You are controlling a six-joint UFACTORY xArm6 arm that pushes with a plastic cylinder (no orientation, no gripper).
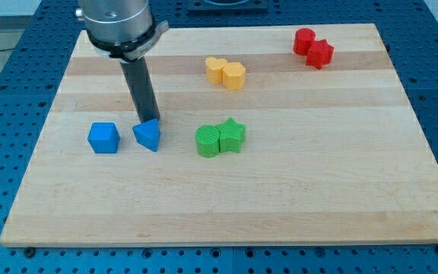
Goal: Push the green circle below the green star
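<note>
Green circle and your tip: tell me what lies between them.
In the camera view, only the blue triangle, right at my tip; from there to the green circle, beside the green star, bare board.

Silver-grey cylindrical arm housing (118,27) (black-collared) carrying a straight dark rod (141,91).
</note>
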